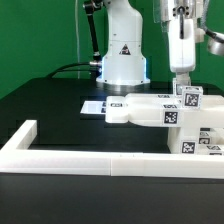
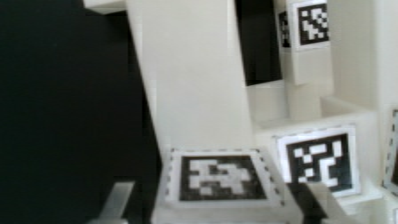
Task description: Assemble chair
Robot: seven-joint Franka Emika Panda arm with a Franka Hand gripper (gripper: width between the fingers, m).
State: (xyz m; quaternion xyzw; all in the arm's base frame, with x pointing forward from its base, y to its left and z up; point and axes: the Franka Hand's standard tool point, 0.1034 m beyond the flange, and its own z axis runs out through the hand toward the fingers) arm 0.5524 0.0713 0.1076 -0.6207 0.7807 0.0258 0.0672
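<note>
The chair's white tagged pieces are grouped at the exterior view's right. A flat slab (image 1: 140,108) is held up above the black table, with tagged blocks (image 1: 190,98) and posts (image 1: 188,146) joined beside it. My gripper (image 1: 184,86) hangs straight down over the top tagged block. In the wrist view a long white piece (image 2: 192,90) runs away from me, with a small tagged block (image 2: 222,176) between my fingers (image 2: 121,200). My gripper (image 2: 221,206) is closed on the block. Other tagged parts (image 2: 320,155) sit close beside it.
A low white border wall (image 1: 60,152) runs along the front and turns back at the exterior view's left. The marker board (image 1: 95,105) lies flat near the robot base (image 1: 122,62). A green backdrop stands behind the black table (image 1: 50,105).
</note>
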